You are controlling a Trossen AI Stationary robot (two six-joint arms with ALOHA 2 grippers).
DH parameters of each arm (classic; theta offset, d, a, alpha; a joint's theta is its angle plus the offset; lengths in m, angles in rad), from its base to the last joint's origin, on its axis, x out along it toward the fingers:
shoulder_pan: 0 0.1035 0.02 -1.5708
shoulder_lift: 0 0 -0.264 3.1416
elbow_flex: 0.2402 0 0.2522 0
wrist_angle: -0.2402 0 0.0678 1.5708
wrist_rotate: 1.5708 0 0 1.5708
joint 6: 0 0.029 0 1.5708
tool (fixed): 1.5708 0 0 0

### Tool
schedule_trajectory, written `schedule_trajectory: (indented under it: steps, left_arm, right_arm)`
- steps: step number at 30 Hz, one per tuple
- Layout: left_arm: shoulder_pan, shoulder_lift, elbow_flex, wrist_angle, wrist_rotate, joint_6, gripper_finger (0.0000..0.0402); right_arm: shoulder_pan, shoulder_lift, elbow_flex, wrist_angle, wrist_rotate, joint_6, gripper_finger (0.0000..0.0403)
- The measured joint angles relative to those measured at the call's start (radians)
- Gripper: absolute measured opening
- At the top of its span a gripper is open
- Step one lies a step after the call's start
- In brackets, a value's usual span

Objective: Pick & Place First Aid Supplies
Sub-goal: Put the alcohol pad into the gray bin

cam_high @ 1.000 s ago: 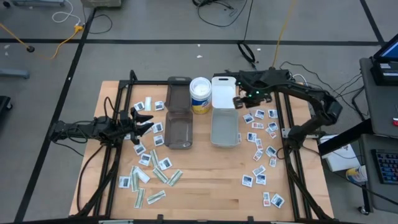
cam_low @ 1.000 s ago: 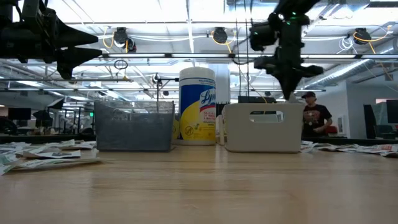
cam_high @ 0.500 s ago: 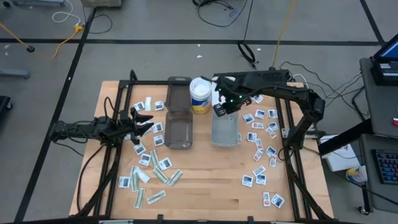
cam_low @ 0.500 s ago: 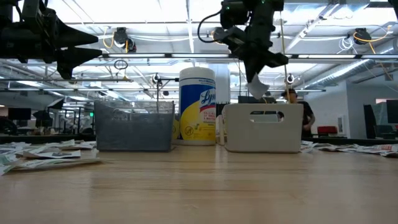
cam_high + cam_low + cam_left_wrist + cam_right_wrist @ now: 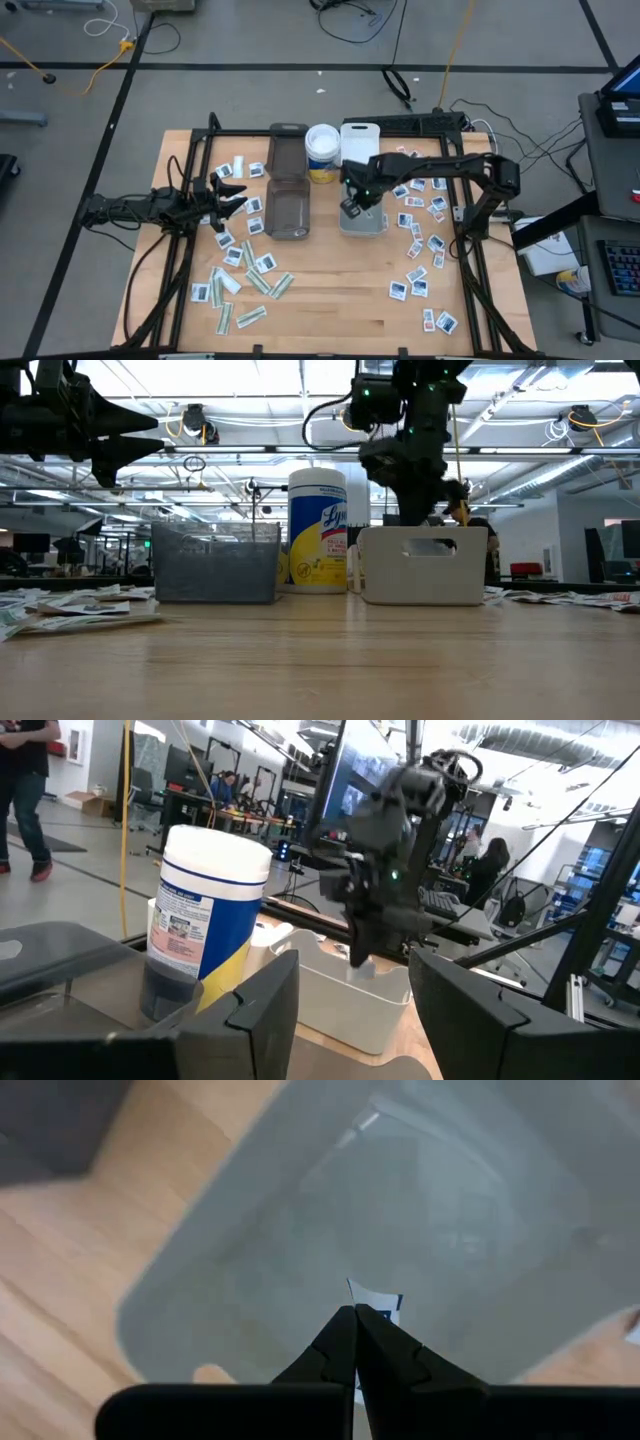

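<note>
My right gripper (image 5: 352,207) hangs over the pale bin (image 5: 373,222), shut on a small white packet with blue print (image 5: 377,1302). The left wrist view shows the packet (image 5: 362,966) at about the height of the bin's rim. My left gripper (image 5: 236,194) waits open at the table's left, level above the table, with nothing between its fingers. Many more first aid packets lie flat on the wood, left (image 5: 240,270) and right (image 5: 420,230) of the bins. My right gripper pinches the packet by its near edge (image 5: 368,1312) between its two fingertips. The fingers come from above, pointing steeply down. The packet sticks out past the fingertips, lifted clear over the inside of the pale bin.
A smoky bin (image 5: 288,205) stands left of the pale one, with a wipes canister (image 5: 322,152) behind and between them. A dark lid (image 5: 288,148) and a white lid (image 5: 360,138) lie at the far side. A person (image 5: 470,525) shows in the room beyond.
My right gripper has swung from beyond the pale bin's far right corner toward the table's left and near edges and has sunk lower over the bin, rolling as it went. It has stayed shut on the packet, which went along with it.
</note>
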Motion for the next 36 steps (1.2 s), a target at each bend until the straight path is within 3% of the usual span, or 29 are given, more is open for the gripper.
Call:
schedule_trajectory:
  steps: [5, 9, 18, 22, 36]
  left_arm:
    - [0.0, 0.0, 0.0, 0.0, 0.0, 0.0, 0.0196]
    - [0.0, 0.0, 0.0, 0.0, 0.0, 0.0, 0.0196]
    - [0.0, 0.0, 0.0, 0.0, 0.0, 0.0, 0.0196]
    - [0.0, 0.0, 0.0, 0.0, 0.0, 0.0, 0.0196]
    - [0.0, 0.0, 0.0, 0.0, 0.0, 0.0, 0.0196]
  right_arm:
    - [0.019, 0.0, -0.084, 0.142, -0.003, -0.014, 0.0]
    - [0.02, 0.0, -0.094, 0.161, -0.001, -0.026, 0.0014]
    - [0.021, 0.0, -0.094, 0.16, -0.014, -0.019, 0.0142]
    - [0.004, -0.007, -0.075, 0.122, -0.057, 0.008, 0.0176]
    - [-0.055, -0.057, 0.024, -0.066, -0.057, -0.033, 0.0174]
